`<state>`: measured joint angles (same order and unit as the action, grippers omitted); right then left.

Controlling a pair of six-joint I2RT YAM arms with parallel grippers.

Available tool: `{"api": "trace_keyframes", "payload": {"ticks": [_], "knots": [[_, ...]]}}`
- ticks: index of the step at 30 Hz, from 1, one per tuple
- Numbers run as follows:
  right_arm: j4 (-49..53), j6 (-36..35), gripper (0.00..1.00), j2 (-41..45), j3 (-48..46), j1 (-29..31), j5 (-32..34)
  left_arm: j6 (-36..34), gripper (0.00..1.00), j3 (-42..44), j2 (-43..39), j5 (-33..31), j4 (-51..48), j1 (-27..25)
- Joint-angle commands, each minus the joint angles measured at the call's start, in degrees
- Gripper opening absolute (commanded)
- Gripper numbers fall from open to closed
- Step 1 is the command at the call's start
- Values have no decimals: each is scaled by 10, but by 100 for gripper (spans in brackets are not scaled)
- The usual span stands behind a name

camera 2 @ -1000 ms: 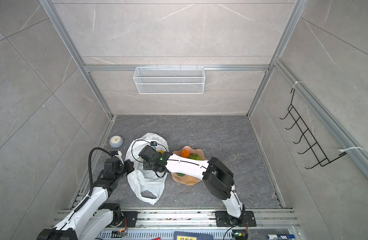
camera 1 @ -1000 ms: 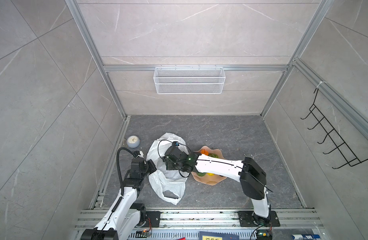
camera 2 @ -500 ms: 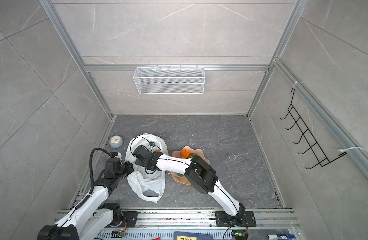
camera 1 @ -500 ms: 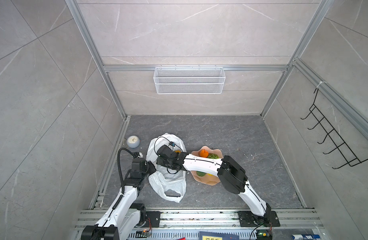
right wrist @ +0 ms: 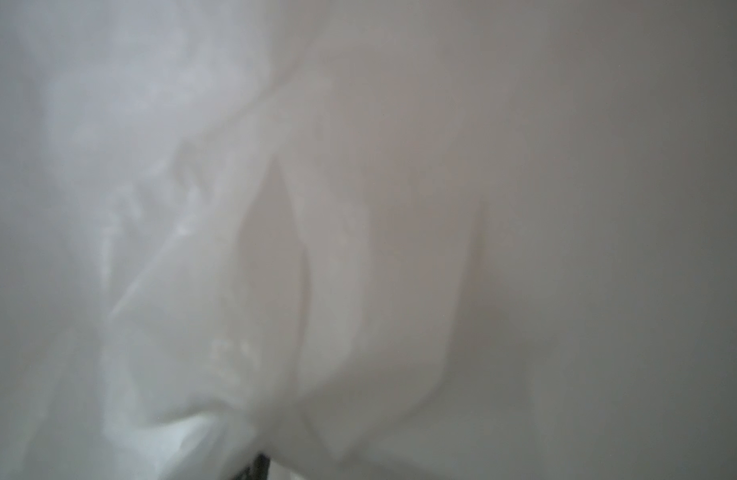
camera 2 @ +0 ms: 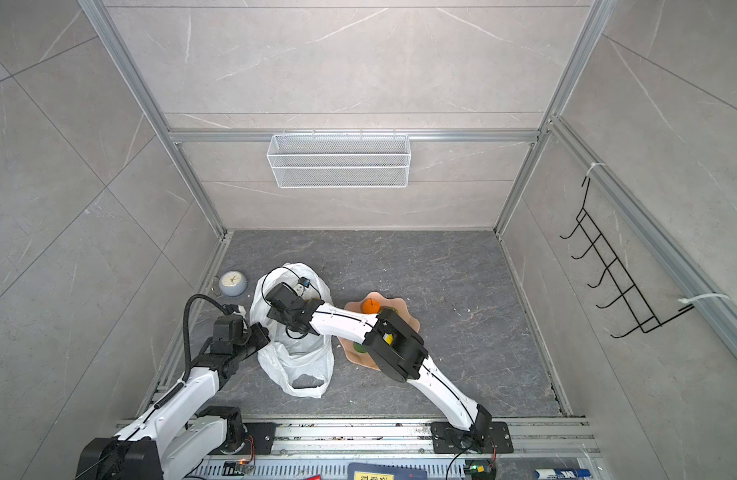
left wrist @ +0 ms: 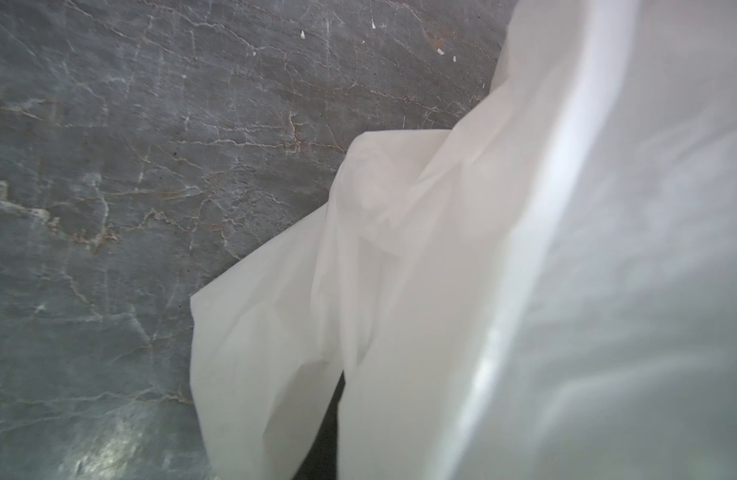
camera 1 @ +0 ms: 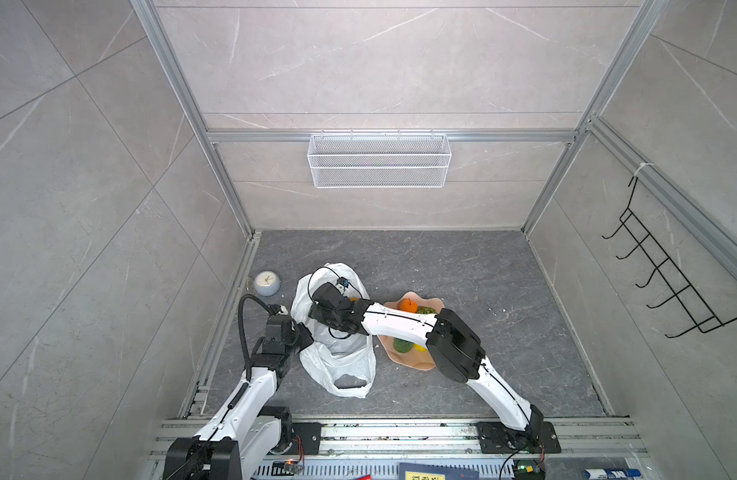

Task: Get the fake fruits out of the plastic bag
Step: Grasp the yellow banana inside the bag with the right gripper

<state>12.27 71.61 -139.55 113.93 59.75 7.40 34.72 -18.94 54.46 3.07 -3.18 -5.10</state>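
The right end effector (camera 1: 323,309) has pushed deeper into the plastic bag (camera 1: 337,368) over the last second. It has travelled from the bag's plate-side edge toward its middle, while the elbow swung in over the pink plate (camera 1: 416,366). Its fingers are buried under the wrist and the film, and the right wrist view shows only blurred white plastic, so I cannot tell whether it is released or clenched on anything. The left end effector (camera 1: 303,335) sits at the bag's left edge, much where it was. Film fills most of the left wrist view and no fingers show, so I cannot tell whether it pinches the rim or merely touches it. Several of the fake fruits (camera 1: 403,345) already lie on the plate just right of the bag, with the orange (camera 1: 409,305) and a bumpy green piece (camera 1: 425,309) at its far side. A yellow-orange fleck beside the wrist suggests at least one fruit remains inside. The deeper reach looks like a try for the next fruit, with the task partly done. The bag lies crumpled on the grey counter (camera 1: 462,270), with a small clock (camera 1: 267,283) near its far-left corner.
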Motion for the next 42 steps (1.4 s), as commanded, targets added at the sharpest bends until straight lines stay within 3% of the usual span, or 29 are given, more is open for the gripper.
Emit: {"api": "trace_keyframes", "payload": {"ticks": [1, 13, 20, 28, 42], "knots": [[26, 13, 56, -25, 35, -5, 6, -2, 14, -16, -8, 4, 9, 3], [44, 8, 56, -73, 93, -15, 24, -2, 13, -13, -14, 4, 11, 3], [64, -3, 46, -92, 123, -20, 23, -2, 13, -13, -13, 0, 12, 3], [11, -30, 30, -15, 34, -9, 29, 2, 13, -13, -13, -14, 7, 3], [-35, -80, 22, 79, -82, 24, 12, 4, 13, -14, -11, -25, 4, 2]]}}
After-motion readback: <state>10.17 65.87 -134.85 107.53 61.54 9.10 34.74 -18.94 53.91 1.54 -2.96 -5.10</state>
